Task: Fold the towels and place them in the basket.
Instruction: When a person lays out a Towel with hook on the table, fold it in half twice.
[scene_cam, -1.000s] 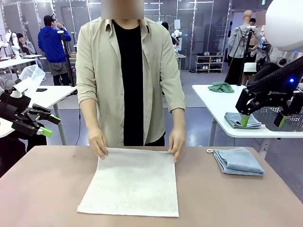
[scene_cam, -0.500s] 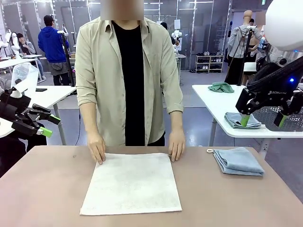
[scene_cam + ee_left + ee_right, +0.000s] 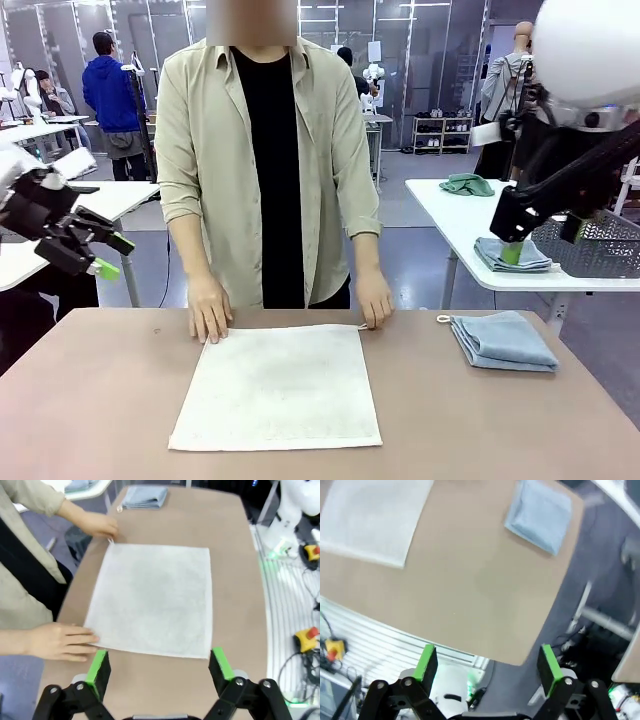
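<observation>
A cream-white towel (image 3: 275,385) (image 3: 155,597) (image 3: 375,517) lies flat on the middle of the brown table. A person holds its two far corners with a hand (image 3: 208,320) at one and a hand (image 3: 375,305) at the other. A folded blue-grey towel (image 3: 503,340) (image 3: 145,496) (image 3: 540,515) with a loop rests at the table's right. The dark mesh basket (image 3: 600,255) stands on the white table behind. My left gripper (image 3: 112,256) (image 3: 159,666) hovers open off the table's left side. High at the right, my right gripper (image 3: 545,240) (image 3: 487,667) is open with nothing in it.
The white side table (image 3: 455,215) at the right carries a crumpled green towel (image 3: 466,184) and a folded blue-grey one (image 3: 525,262) beside the basket. Cables and yellow button boxes (image 3: 305,639) lie on the ribbed metal base past the table's near edge (image 3: 485,652).
The person drew the white towel a little toward the far edge and smoothed it, then shifted both hands at its corners. Both arms have risen slightly; the right one moved left.
</observation>
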`<state>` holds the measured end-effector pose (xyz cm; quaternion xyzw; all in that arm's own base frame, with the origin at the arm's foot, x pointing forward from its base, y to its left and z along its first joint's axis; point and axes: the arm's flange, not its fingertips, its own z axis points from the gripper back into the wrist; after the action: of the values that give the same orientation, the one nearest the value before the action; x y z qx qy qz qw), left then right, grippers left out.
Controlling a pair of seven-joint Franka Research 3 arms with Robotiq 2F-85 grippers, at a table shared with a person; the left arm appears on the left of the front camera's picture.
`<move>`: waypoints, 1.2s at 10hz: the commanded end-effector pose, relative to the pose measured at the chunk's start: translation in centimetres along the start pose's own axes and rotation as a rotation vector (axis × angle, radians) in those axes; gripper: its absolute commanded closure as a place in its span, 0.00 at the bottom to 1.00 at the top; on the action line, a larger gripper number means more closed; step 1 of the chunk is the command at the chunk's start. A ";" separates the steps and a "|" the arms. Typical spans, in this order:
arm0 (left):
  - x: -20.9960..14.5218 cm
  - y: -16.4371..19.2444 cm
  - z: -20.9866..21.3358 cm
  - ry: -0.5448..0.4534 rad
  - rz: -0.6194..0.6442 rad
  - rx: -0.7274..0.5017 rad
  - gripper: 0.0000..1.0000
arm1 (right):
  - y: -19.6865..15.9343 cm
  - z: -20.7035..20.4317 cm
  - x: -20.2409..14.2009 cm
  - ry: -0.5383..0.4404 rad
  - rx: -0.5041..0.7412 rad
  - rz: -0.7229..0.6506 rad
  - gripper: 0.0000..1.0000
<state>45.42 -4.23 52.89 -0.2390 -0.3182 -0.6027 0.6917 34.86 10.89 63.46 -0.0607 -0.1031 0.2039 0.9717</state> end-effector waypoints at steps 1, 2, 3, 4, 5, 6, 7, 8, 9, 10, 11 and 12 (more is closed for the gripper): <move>4.3 -3.3 -3.7 0.169 0.052 -0.014 0.00 | 2.9 1.0 1.3 -0.002 -0.035 0.251 0.00; 6.1 -4.4 -6.0 0.238 0.054 -0.044 0.00 | 5.2 0.9 2.0 0.028 -0.038 0.362 0.00; 7.9 -5.5 -8.9 0.331 0.071 -0.029 0.00 | 7.7 0.6 2.6 0.047 -0.020 0.502 0.00; 8.8 -6.1 -11.5 0.411 0.141 0.017 0.00 | 9.6 0.0 2.7 0.054 -0.005 0.616 0.00; 9.0 -6.8 -13.8 0.512 0.184 0.020 0.00 | 11.0 -0.8 2.7 0.062 -0.002 0.709 0.00; 9.1 -7.4 -15.7 0.601 0.171 0.000 0.00 | 11.8 -1.4 2.5 0.062 0.032 0.800 0.00; 9.1 -8.0 -17.3 0.664 0.158 -0.011 0.00 | 12.4 -2.1 2.3 0.058 0.054 0.870 0.00; 9.1 -8.4 -18.3 0.700 0.146 -0.010 0.00 | 12.9 -2.9 2.2 0.054 0.092 0.944 0.00; 8.9 -8.8 -18.9 0.729 0.138 0.000 0.00 | 13.5 -3.9 2.3 0.046 0.134 0.995 0.00; 8.8 -8.9 -19.4 0.756 0.124 0.001 0.00 | 13.9 -4.9 2.5 0.014 0.167 1.039 0.00; 8.7 -8.9 -19.5 0.769 0.117 -0.005 0.00 | 14.3 -5.8 2.7 -0.003 0.205 1.060 0.00; 8.6 -9.1 -19.4 0.784 0.097 -0.014 0.00 | 14.6 -6.9 2.8 -0.021 0.242 1.082 0.00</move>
<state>39.72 -25.36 44.63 -0.0189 -0.0286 -0.6134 0.7890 32.95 25.04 56.13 -0.0212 -0.0363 0.6693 0.7418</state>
